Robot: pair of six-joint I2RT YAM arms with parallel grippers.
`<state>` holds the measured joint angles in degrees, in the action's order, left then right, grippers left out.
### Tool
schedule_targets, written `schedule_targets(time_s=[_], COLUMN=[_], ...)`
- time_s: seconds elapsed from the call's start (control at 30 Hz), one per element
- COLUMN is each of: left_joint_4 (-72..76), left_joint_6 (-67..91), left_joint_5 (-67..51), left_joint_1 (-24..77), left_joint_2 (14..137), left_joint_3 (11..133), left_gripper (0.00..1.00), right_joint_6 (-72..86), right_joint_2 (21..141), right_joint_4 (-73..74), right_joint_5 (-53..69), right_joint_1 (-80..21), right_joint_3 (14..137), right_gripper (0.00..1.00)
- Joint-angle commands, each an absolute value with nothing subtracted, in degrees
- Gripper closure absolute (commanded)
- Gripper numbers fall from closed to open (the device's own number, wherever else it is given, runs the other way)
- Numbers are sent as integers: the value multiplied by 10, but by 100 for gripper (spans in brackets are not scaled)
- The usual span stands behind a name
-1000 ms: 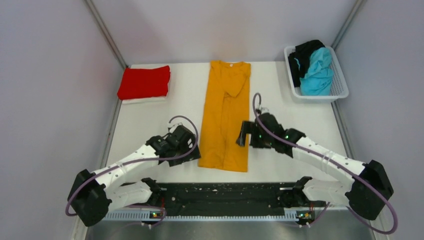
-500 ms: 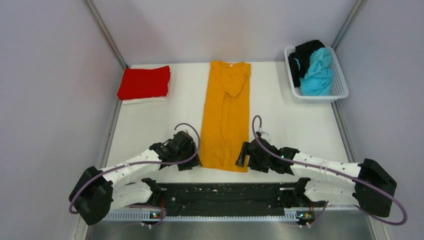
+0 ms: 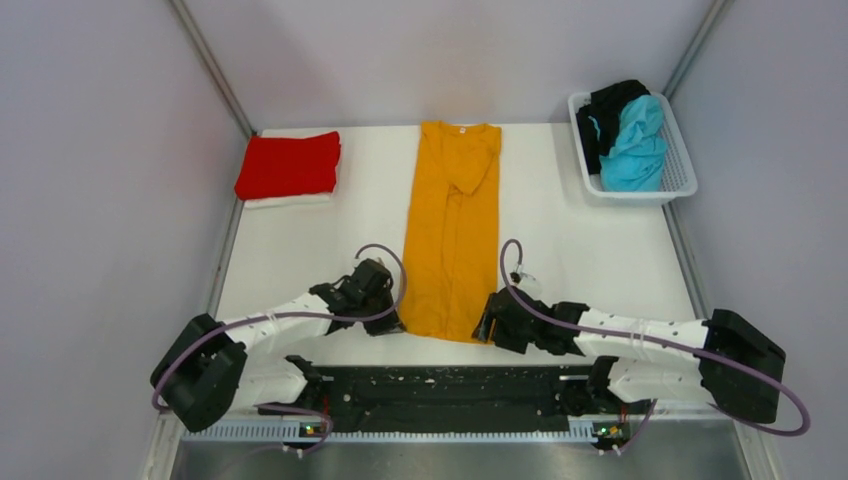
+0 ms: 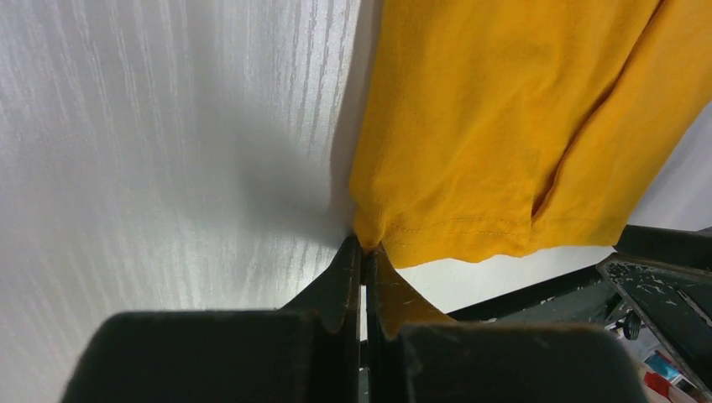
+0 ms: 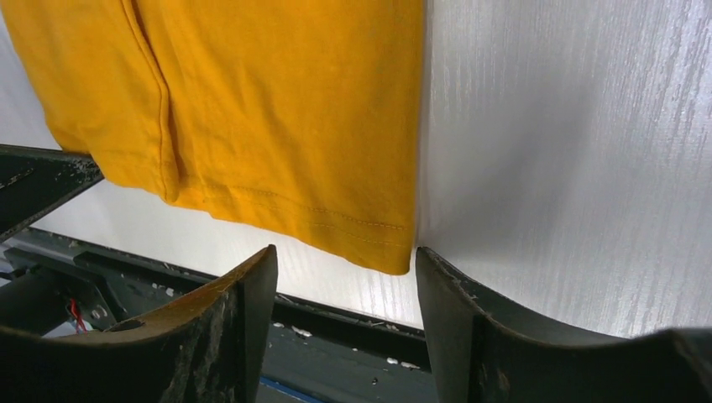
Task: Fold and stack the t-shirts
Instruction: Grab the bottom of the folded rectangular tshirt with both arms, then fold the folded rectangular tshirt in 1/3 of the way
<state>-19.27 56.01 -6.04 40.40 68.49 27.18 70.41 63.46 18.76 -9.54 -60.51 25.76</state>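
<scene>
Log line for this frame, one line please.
phase: grasp hem | left gripper: shut on orange-yellow t-shirt corner | right gripper: open, straddling other corner | red t-shirt: folded, far left

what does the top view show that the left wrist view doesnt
Top only: the folded red shirt and the basket holding the black shirt and turquoise shirt. Left wrist only: up close, the left gripper pinched shut on the orange shirt at its hem corner. Both: the orange shirt lying on the table.

The white-linked, black-jointed left arm point(image 3: 265, 325) and right arm point(image 3: 640, 330) each carry a purple cable point(image 3: 377, 247). Left gripper point(image 4: 363, 247) and right gripper point(image 5: 344, 257) are scuffed black.
</scene>
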Motion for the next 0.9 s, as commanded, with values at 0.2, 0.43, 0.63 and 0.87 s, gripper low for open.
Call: schedule_targets(time_s=[0.2, 0.43, 0.63, 0.87], left_joint_4=[-229, -300, -347, -317], left_joint_6=[546, 552, 552, 534], left_joint_5=[-73, -91, -116, -111], left_joint_1=[402, 402, 403, 403], left_joint_2=[696, 579, 444, 488], left_joint_3=[265, 223, 209, 275], left_gripper=[100, 100, 100, 100], right_joint_6=[738, 749, 758, 721], right_joint_2=[668, 647, 644, 626], right_joint_4=[199, 254, 303, 330], right_joint_5=[-152, -131, -114, -148], right_joint_1=[-621, -686, -721, -708], right_joint_3=[250, 264, 300, 364], right_gripper=[78, 100, 100, 100])
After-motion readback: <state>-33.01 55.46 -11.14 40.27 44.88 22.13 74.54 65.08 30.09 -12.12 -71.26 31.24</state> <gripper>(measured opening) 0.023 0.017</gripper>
